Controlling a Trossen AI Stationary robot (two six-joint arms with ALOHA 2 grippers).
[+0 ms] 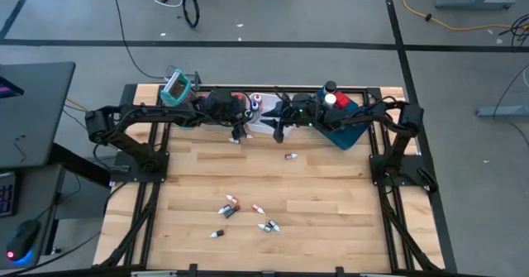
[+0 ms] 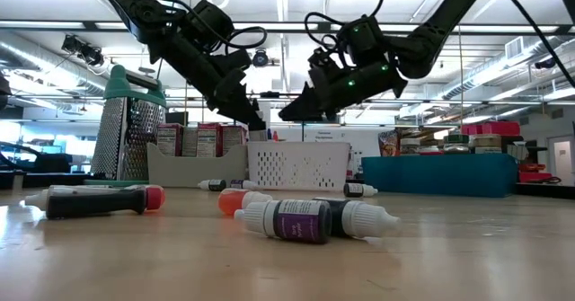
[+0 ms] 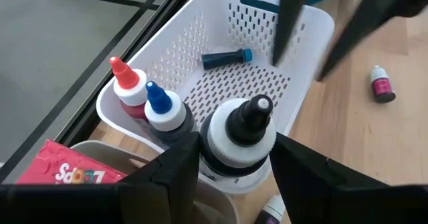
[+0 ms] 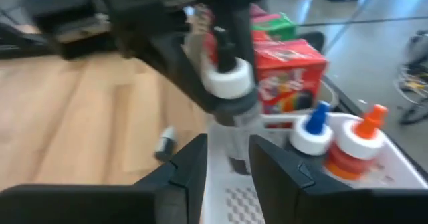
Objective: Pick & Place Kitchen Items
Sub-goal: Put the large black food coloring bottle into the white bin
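blurred: right gripper [image 4: 227,164] | cut off: red carton [image 3: 63,174]

Left arm [image 1: 132,124]: dark, near-black links on a black bracket base. Black cable loops run beside the wrist housing [image 2: 211,18] behind the fingers.

Right arm [image 1: 388,124]: same dark finish and build. Small green indicator lights glow on the wrist block [image 2: 359,54] behind the fingers, and a thin black cable arcs above it.

Left gripper [image 3: 234,167]: two matte black, flat-faced fingers with angular edges.

Right gripper [image 4: 227,164]: two matching black fingers, tapered tips, no visible markings.
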